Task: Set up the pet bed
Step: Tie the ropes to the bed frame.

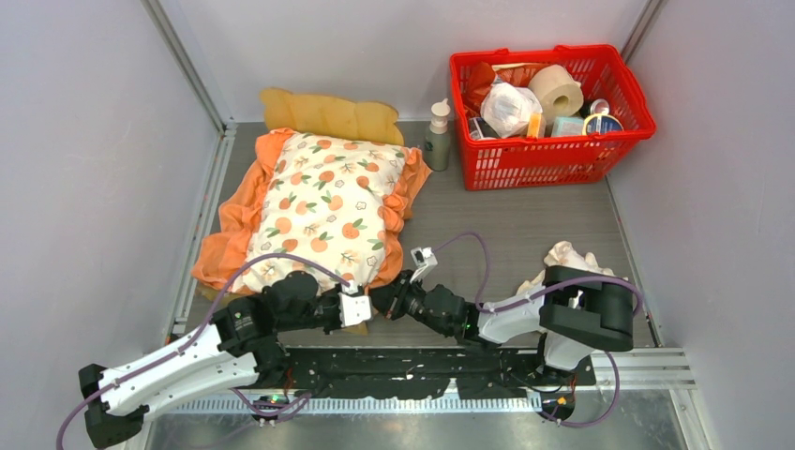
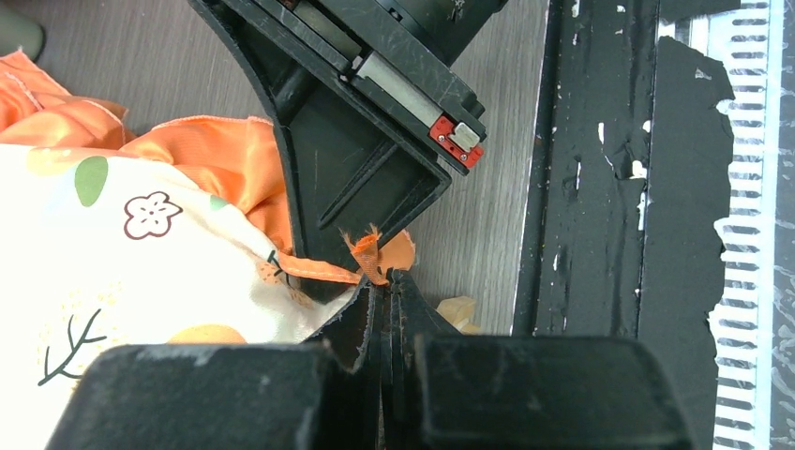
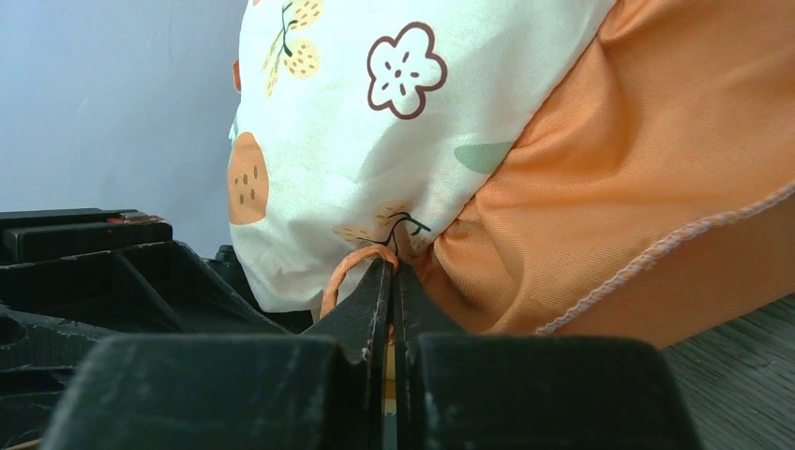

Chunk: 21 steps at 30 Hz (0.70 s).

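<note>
Top view: the pet bed (image 1: 328, 114) sits at the left rear of the bench (image 1: 525, 225). Only its wavy mustard-yellow padded head end shows, by the back wall. The rest is covered by the cushion (image 1: 323, 202), cream with an orange print, which lies lengthwise on it. The orange ruffle (image 1: 225, 239) spills over both long sides.

Left pincer (image 2: 384, 281): fingers together, clamped on the frayed end of an orange tie (image 2: 366, 255) at the cushion's near right corner.

Right pincer (image 3: 392, 272): fingers together, pinching a loop of orange tie at the seam where the cream cover meets the ruffle.

Both pincers meet tip to tip at that same corner. The left arm reaches in from the left and the right arm from the right, both low over the bench.

Elsewhere: red basket (image 1: 548, 155) at the right rear, full of assorted items. A bottle (image 1: 437, 139) stands upright between the basket and the cushion. A crumpled off-white glove lies just behind the right arm's elbow, well apart from the bed.
</note>
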Tool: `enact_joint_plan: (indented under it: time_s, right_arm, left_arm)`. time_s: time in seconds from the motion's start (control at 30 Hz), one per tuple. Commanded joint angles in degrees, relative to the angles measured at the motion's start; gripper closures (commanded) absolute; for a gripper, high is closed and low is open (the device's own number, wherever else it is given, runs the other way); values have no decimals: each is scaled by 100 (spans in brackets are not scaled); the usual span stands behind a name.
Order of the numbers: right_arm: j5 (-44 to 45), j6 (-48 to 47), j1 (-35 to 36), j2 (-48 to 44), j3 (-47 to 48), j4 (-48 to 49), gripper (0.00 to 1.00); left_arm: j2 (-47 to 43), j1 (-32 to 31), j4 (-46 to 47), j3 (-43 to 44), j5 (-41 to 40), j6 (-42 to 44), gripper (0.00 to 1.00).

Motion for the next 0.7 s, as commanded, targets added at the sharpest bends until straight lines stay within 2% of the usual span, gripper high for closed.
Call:
enact_joint_plan:
  time_s: [0.0, 0.67]
  right_arm:
    - [-4, -301, -34, -306, -70, -164, 95]
    - [-553, -282, -75, 143, 202, 244, 95]
  left_arm:
    - [-64, -3, 614, 103, 320, 166, 100]
    - [48, -8, 640, 128, 83, 366, 100]
